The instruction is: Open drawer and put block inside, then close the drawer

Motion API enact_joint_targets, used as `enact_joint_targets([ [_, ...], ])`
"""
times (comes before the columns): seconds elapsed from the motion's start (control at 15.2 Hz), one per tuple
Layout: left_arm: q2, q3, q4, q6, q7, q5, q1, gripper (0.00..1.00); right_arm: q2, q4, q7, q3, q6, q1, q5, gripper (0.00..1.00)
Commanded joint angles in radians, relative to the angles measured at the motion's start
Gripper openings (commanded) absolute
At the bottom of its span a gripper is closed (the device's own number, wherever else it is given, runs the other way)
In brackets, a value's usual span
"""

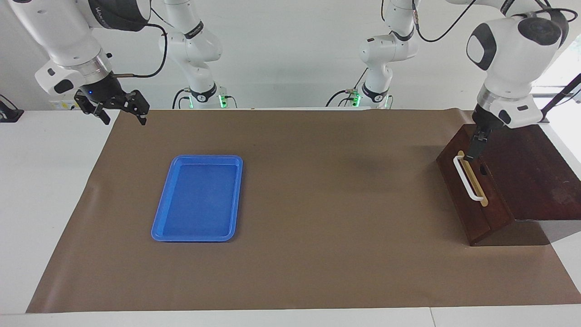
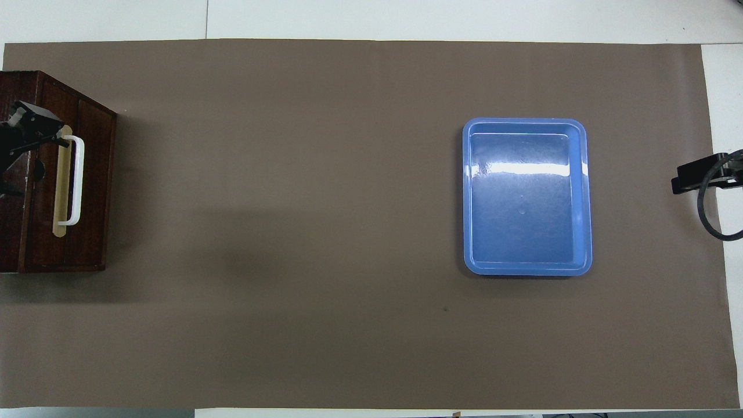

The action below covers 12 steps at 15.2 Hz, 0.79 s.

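Note:
The drawer (image 1: 472, 213) is shut, its dark wood front flush with the cabinet. Its white bar handle (image 1: 470, 179) sits on a tan strip and also shows in the overhead view (image 2: 75, 180). My left gripper (image 1: 473, 152) hangs in the air over the cabinet's top edge, just above the handle and apart from it; it also shows in the overhead view (image 2: 26, 130). My right gripper (image 1: 123, 119) waits open and empty over the mat's corner at the right arm's end. No yellow block is in view.
A blue plastic tray (image 1: 197, 200) lies empty on the brown mat (image 1: 317, 227) toward the right arm's end, and shows in the overhead view (image 2: 525, 197). The dark wood cabinet (image 1: 540, 177) stands at the left arm's end.

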Motion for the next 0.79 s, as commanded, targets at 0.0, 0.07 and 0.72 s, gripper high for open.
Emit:
enact_joint_targets([
  [0.0, -0.016, -0.008, -0.002, -0.111, 0.287, -0.045, -0.038, 1.0, 0.0, 0.011, 0.015, 0.011, -0.017, -0.005, 0.004, 1.0],
  [0.07, -0.023, 0.005, -0.012, -0.111, 0.346, -0.057, -0.069, 1.0, 0.0, 0.011, 0.015, 0.011, -0.017, -0.005, 0.004, 1.0],
  [0.72, 0.017, -0.003, 0.037, -0.191, 0.529, -0.12, -0.071, 1.0, -0.001, 0.011, 0.013, 0.014, -0.007, -0.001, 0.002, 1.0],
])
